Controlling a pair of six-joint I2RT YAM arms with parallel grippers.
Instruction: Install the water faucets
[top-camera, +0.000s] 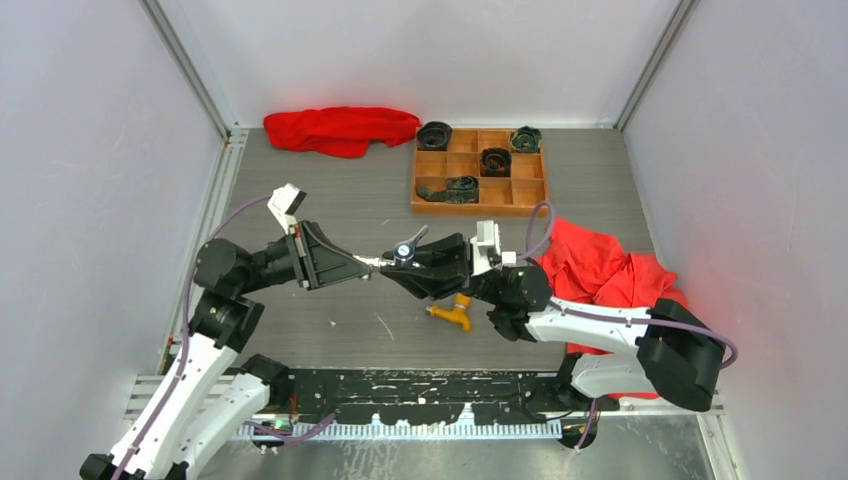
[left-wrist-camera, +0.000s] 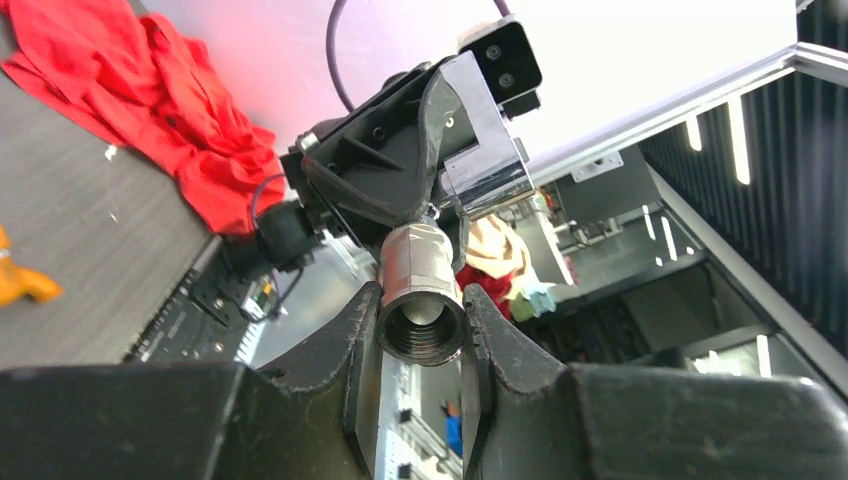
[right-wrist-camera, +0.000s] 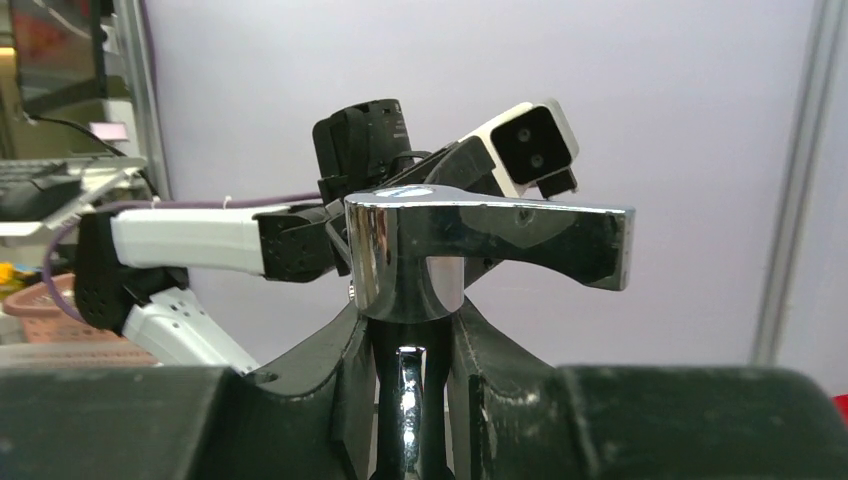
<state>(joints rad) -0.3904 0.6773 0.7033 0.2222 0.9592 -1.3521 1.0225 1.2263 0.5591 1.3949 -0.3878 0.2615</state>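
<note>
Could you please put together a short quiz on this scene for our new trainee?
1. True or false: the orange-yellow faucet is held by the right gripper.
2. The jaws of the left gripper are shut on: A) the threaded end of the silver faucet, B) a red cloth, C) nothing.
3. How many dark rolls sit in the wooden tray?
Key: 1. False: it lies on the table, and the right gripper grips the silver faucet too. 2. A. 3. Three.

Orange faucet (top-camera: 452, 312) and red cloth (top-camera: 610, 272) lie beneath the right arm (top-camera: 600, 322).
</note>
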